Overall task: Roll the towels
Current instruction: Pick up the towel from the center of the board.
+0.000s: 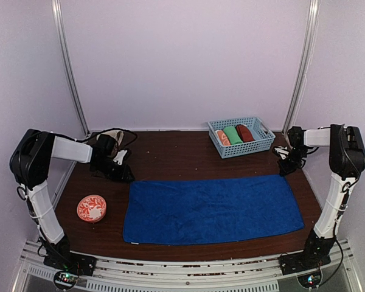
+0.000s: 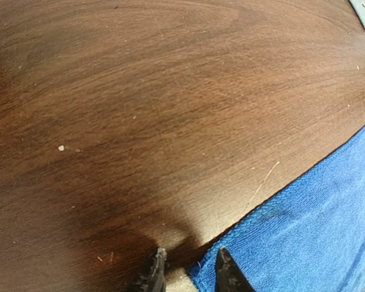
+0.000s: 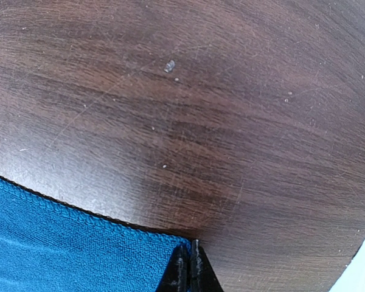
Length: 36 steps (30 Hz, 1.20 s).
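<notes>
Corner-grasp step, royal blue flat cloth towel: left tool part-open astride corner; right tool shut, seemingly pinching corner. Next: close left, roll.

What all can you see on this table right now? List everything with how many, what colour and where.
blue towel: one, royal blue, spread flat mid-table
basket: one, light blue, far right of the table
orange-and-white roll: one, in the basket, leftmost
green roll: one, in the basket, middle
rust-brown roll: one, in the basket, rightmost
round dish: one, orange-red with a white pattern, near left, apart from the blue towel
table: one, dark brown wood
left end effector: one, black, at the blue towel's far left corner, fingers apart
right end effector: one, black, at the blue towel's far right corner, shut
</notes>
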{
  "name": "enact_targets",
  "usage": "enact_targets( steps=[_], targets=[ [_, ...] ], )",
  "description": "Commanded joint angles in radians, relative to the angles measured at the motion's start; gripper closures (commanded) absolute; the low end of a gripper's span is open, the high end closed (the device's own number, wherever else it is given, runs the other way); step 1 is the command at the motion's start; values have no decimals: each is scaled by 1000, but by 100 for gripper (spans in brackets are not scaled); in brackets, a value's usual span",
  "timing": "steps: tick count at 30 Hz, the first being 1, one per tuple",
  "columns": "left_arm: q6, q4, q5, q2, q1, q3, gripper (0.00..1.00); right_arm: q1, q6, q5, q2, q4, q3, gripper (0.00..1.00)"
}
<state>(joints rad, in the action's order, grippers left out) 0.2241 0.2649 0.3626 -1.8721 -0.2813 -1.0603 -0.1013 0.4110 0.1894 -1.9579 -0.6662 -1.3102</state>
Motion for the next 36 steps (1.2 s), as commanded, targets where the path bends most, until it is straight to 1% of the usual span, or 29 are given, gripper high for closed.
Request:
enact_targets(
  steps=[1, 5, 10, 15, 22, 24, 26, 28, 33, 35, 36],
  targets=[
    [-37, 69, -24, -28, 1, -14, 74, 2, -14, 14, -39, 8, -3, 98],
    [-55, 84, -63, -23, -8, -15, 76, 1, -14, 19, -38, 11, 0, 98],
    [-89, 132, -172, -38, -68, -43, 75, 2, -12, 23, -39, 9, -6, 98],
    [-95, 169, -283, -62, -104, -60, 79, 2, -12, 32, -36, 8, -5, 98],
    [-115, 193, -304, -68, -126, -66, 82, 2, -11, 34, -27, 8, 0, 98],
    [-124, 206, -306, -71, -140, -73, 80, 2, -12, 35, -28, 8, -1, 98],
    [-128, 216, -316, -73, -152, -80, 75, 2, -12, 37, -28, 9, -1, 98],
    [-135, 224, -327, -75, -163, -84, 73, 2, -12, 39, -28, 7, -3, 98],
    [-139, 242, -391, -97, -176, -87, 82, 2, -12, 44, -28, 2, -10, 98],
    [-135, 242, -412, -96, -177, -87, 89, 3, -12, 45, -27, -1, -16, 98],
    [-132, 240, -427, -95, -176, -89, 94, 3, -12, 45, -26, -3, -18, 98]
  ],
)
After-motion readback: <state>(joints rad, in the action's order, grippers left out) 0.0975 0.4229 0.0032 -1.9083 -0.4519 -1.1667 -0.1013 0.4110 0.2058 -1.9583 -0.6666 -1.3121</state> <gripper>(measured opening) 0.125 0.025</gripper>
